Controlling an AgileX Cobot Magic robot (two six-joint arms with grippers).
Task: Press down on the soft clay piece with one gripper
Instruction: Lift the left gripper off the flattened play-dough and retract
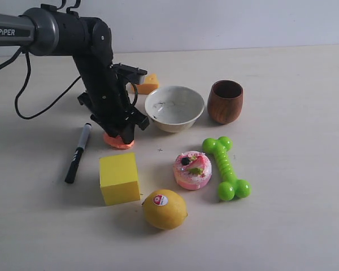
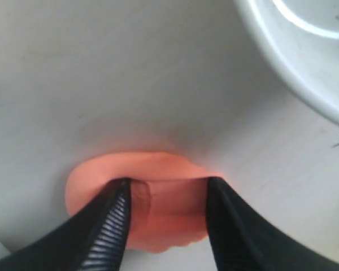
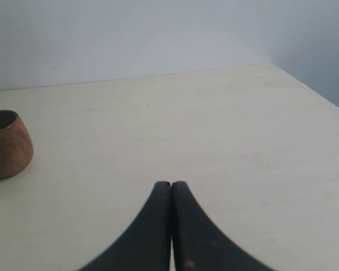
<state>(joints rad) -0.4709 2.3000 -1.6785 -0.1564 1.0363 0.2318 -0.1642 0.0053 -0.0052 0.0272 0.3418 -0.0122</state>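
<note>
The soft clay piece (image 1: 118, 142) is a flattened salmon-orange disc on the table, left of the white bowl. In the exterior view the black PIPER arm comes down from the upper left, and my left gripper (image 1: 125, 134) stands on the clay, covering most of it. The left wrist view shows the clay (image 2: 152, 168) squashed wide, with my left gripper (image 2: 168, 183) open and both fingertips sunk into its surface, a raised strip of clay between them. My right gripper (image 3: 171, 184) is shut on nothing above bare table, outside the exterior view.
Around the clay are a white bowl (image 1: 174, 107), a black marker (image 1: 78, 152), a yellow cube (image 1: 119, 178) and an orange cheese wedge (image 1: 147, 83). Further right are a wooden cup (image 1: 225, 101), a pink cake toy (image 1: 192, 169), a green bone toy (image 1: 226, 168) and a lemon (image 1: 164, 209).
</note>
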